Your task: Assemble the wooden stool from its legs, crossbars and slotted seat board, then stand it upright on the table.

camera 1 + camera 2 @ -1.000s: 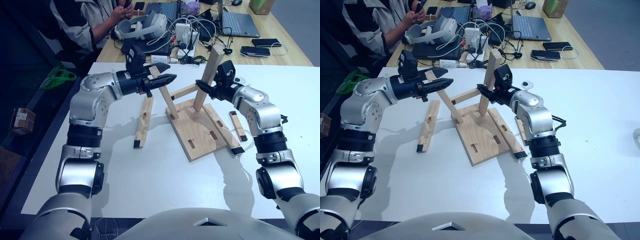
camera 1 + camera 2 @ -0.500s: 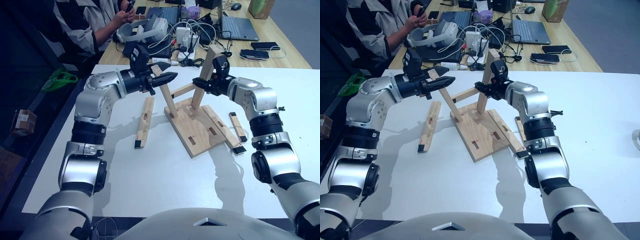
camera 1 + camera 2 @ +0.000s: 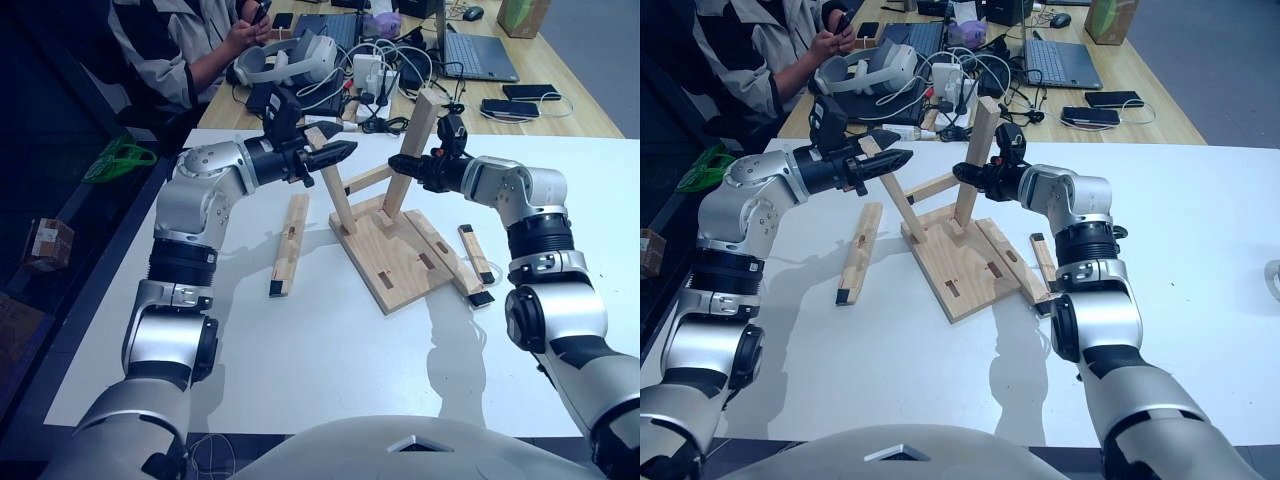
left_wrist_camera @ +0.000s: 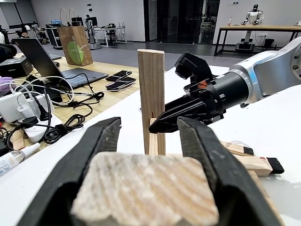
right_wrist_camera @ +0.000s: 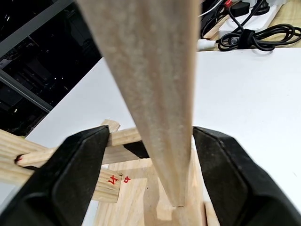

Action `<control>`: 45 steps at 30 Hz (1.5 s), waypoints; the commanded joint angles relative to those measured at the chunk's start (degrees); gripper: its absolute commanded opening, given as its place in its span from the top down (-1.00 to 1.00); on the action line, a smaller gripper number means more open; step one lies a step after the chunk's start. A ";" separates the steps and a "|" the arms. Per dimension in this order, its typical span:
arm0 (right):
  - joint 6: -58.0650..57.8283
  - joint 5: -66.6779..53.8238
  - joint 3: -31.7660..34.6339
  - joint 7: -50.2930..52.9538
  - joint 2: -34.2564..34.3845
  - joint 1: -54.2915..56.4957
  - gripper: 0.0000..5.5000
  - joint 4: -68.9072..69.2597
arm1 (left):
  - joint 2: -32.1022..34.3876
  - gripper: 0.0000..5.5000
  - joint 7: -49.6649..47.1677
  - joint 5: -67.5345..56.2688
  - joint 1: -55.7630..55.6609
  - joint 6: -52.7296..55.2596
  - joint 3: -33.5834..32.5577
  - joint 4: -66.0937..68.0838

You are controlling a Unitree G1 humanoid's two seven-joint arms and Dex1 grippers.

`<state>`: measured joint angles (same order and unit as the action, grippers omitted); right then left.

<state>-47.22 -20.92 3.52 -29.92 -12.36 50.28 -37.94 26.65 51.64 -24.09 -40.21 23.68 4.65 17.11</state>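
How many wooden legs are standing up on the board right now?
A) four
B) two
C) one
B: the slanted leg and the taller leg both stand in the board, joined by a crossbar.

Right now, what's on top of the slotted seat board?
A tilted leg and a steeper leg stand on the seat board, joined by a crossbar. How deep their feet sit is hidden.

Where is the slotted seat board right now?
In the head views, the seat board lies flat midway across the white table, with a loose leg lying just to its left.
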 commanded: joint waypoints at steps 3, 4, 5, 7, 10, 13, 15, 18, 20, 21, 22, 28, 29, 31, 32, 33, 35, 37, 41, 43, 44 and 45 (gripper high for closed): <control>-1.70 3.38 -6.08 -0.14 0.37 -9.52 -0.18 4.47 | 0.67 0.27 -4.19 5.71 1.67 0.63 1.27 2.43; -1.58 2.62 -5.89 -0.68 -0.32 -10.20 -0.18 8.04 | 0.92 0.27 -4.43 5.85 1.85 0.49 1.09 2.46; -1.09 2.10 -5.60 -1.06 -1.04 -10.72 -0.18 11.19 | 1.19 0.27 -4.73 5.95 1.99 0.43 0.82 2.50; -1.10 -0.14 -3.10 -1.73 -2.44 -10.68 -0.18 17.46 | 1.74 0.27 -5.26 5.96 2.24 0.31 0.03 2.38; -1.70 -3.08 1.04 -2.29 -4.01 -9.43 -0.18 23.08 | 2.23 0.27 -6.08 5.89 2.53 0.08 -0.64 2.09; -2.62 -5.38 3.30 -3.50 -5.31 -7.42 -0.18 25.78 | 2.65 0.27 -6.62 6.05 2.90 -0.24 -1.04 1.89; -1.87 -4.68 2.67 -4.11 -6.44 -7.21 -0.18 24.92 | 2.53 0.27 -6.73 6.29 2.50 -0.44 -1.13 2.08; -2.59 -2.15 -2.28 -6.17 -8.23 -11.97 -0.18 24.18 | 1.81 0.27 -7.88 5.93 1.32 -0.96 -2.17 2.31; -2.26 0.11 -6.99 -8.32 -10.09 -16.46 -0.18 24.99 | 0.93 0.27 -9.27 4.78 0.32 -0.88 -3.74 1.78; -1.58 1.39 -9.21 -9.21 -11.02 -18.46 -0.18 25.29 | 0.37 0.27 -10.21 4.05 -0.16 -0.94 -4.78 1.46; -0.83 2.44 -11.16 -10.30 -11.74 -20.54 -0.18 25.49 | -0.42 0.20 -11.41 3.04 -0.74 -1.07 -6.21 1.22; 3.00 5.98 -15.29 -12.19 -11.93 -25.29 -0.18 22.58 | -2.50 -0.06 -13.33 -0.46 -1.27 2.01 -9.45 -2.66; 3.62 6.49 -15.68 -12.25 -11.85 -25.42 -0.18 22.19 | -2.63 -0.06 -13.33 -0.67 -1.21 2.48 -9.57 -3.26; 4.18 7.34 -17.00 -12.74 -12.07 -25.63 -0.18 22.34 | -2.94 -0.06 -13.82 -1.41 -1.21 3.23 -10.27 -4.59; 4.22 7.69 -17.66 -13.16 -12.30 -25.82 -0.18 22.67 | -3.05 -0.06 -14.09 -1.89 -1.30 3.61 -10.72 -5.26; 3.80 7.95 -18.51 -13.89 -12.81 -26.24 -0.18 23.42 | -3.19 -0.06 -14.54 -2.50 -1.54 3.95 -11.44 -5.92; 2.19 7.93 -20.36 -16.28 -14.46 -27.54 -0.18 25.96 | -3.32 -0.06 -15.68 -3.63 -2.32 4.26 -13.14 -7.04; -0.14 6.48 -22.10 -19.58 -16.92 -29.31 -0.18 30.93 | -3.12 -0.06 -17.30 -3.96 -3.58 3.61 -14.76 -7.09; -5.23 1.64 -23.14 -24.82 -20.37 -32.08 -0.18 41.66 | -2.38 -0.06 -21.43 -3.75 -6.54 1.00 -19.00 -5.06; -7.50 -1.44 -22.01 -26.45 -21.34 -32.75 -0.18 45.89 | -2.11 -0.06 -22.43 -4.42 -7.30 0.59 -20.70 -5.09; -8.45 -3.17 -20.31 -26.87 -21.23 -32.48 -0.18 47.25 | -2.03 -0.06 -22.58 -4.97 -7.20 0.87 -21.26 -5.78; -8.93 -4.42 -18.67 -26.72 -20.85 -31.93 -0.18 47.89 | -2.06 -0.06 -22.63 -5.63 -6.83 1.40 -21.64 -6.69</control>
<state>-55.12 -23.27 -18.17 -56.70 -32.75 16.82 7.83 24.21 29.35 -28.74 -46.51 24.20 -16.22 11.83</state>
